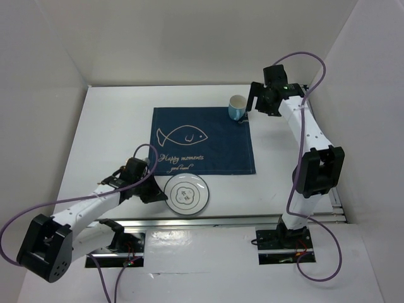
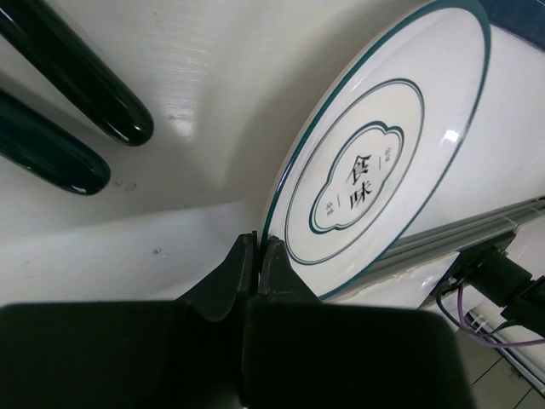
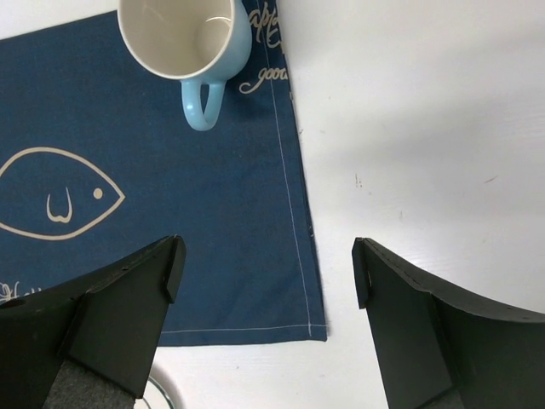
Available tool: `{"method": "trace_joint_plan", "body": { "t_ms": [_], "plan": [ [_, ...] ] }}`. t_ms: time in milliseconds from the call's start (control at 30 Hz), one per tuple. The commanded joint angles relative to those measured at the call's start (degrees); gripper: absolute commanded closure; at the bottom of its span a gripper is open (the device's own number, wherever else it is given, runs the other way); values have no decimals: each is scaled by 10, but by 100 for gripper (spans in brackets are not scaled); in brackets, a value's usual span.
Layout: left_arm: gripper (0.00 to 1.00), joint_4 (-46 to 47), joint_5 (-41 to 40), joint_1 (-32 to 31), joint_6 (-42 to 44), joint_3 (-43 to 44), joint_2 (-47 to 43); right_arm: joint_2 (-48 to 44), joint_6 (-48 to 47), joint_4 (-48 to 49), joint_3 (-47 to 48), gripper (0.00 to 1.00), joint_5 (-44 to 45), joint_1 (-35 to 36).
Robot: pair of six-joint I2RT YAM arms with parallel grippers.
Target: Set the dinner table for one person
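Your left hand (image 1: pixel 153 192) is closed on the left rim of the white plate (image 1: pixel 187 193). In the left wrist view the two fingertips (image 2: pixel 247 256) are pressed together right where the plate's green-lined edge meets them. The plate is tilted, its left rim lifted off the white surface (image 1: pixel 113 126), near its front rail and just in front of the near edge of the navy placemat (image 1: pixel 202 142); you cannot tell whether plate and cloth touch. The placemat, with its white fish drawing, lies flat in the middle of the surface, which fills the whole workspace between the walls and the front rail.

Your right hand (image 3: pixel 268 281) hangs open, jaws wide apart and gripping nothing, above the right edge of the placemat, one finger over the cloth and the other over bare surface. A light blue mug (image 3: pixel 183 34) stands upright on the placemat's far right corner, just beside that hand and not touching it, its handle pointing towards the wrist camera.
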Motion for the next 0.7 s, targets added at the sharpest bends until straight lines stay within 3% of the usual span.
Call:
{"method": "trace_joint_plan", "body": {
  "t_ms": [0, 300, 667],
  "plan": [
    [100, -46, -23, -2, 28, 27, -25, -43, -13, 20, -1, 8, 20, 2],
    [100, -47, 77, -2, 71, 87, -81, -53, -13, 14, -11, 8, 20, -3],
    [100, -88, 81, 4, 111, 241, -43, -70, -13, 3, -1, 8, 36, -3]
  ]
}}
